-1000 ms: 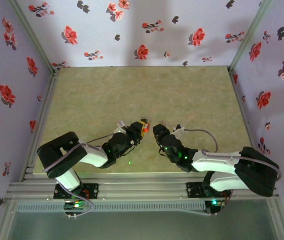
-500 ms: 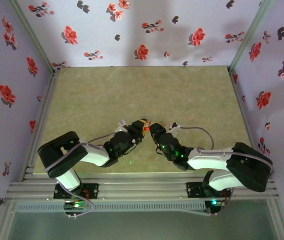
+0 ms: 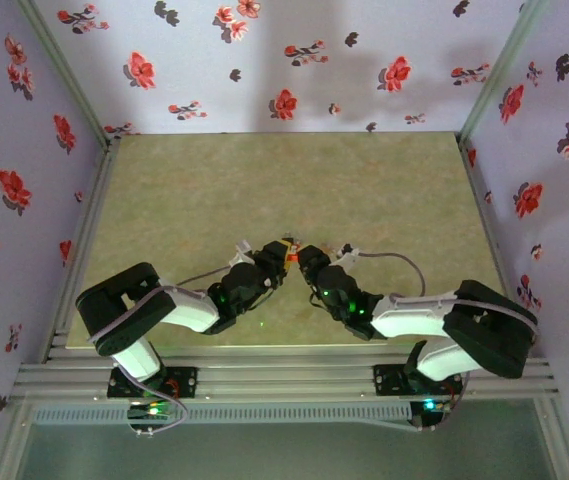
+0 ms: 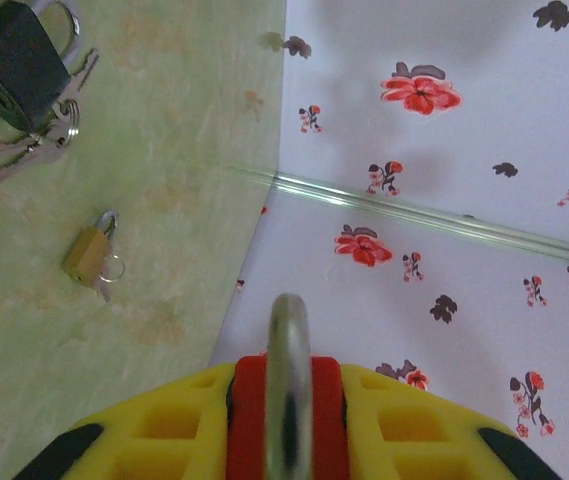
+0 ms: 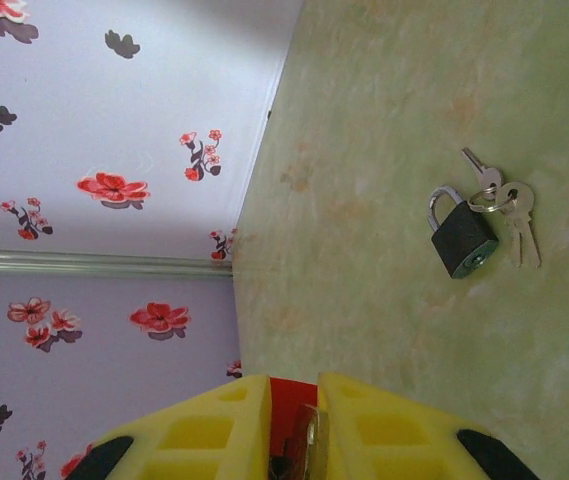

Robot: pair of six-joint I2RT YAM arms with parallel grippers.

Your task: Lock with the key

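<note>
**Q:** What is the biggest thing in front of you?

**A:** The mottled green tabletop (image 3: 214, 190), with flowered walls (image 3: 264, 60) round it. My two arms meet over its near middle.

**Q:** And your hands?

**A:** My left gripper (image 4: 286, 400) is clamped on a red padlock (image 4: 249, 420) with a silver shackle (image 4: 287, 340). The red body sits tight between both yellow fingers (image 4: 164, 430), and the shackle sticks out past their tips. My right gripper (image 5: 294, 420) has its yellow fingers (image 5: 214, 430) only a narrow slit apart, right up against the red padlock. I can't tell whether they are pinching anything.

**Q:** Anything else lying about?

**A:** A dark grey padlock (image 5: 461, 243) lies flat on the table, with a ring of silver keys (image 5: 512, 215) at its shackle. A small brass-coloured padlock (image 4: 86, 255) lies apart from it.

**Q:** And the key?

**A:** A thin sliver of metal shows in that slit between my right fingers, at the red padlock. It is too small to be sure of, but that is where I make out the key (image 5: 311, 440).
</note>
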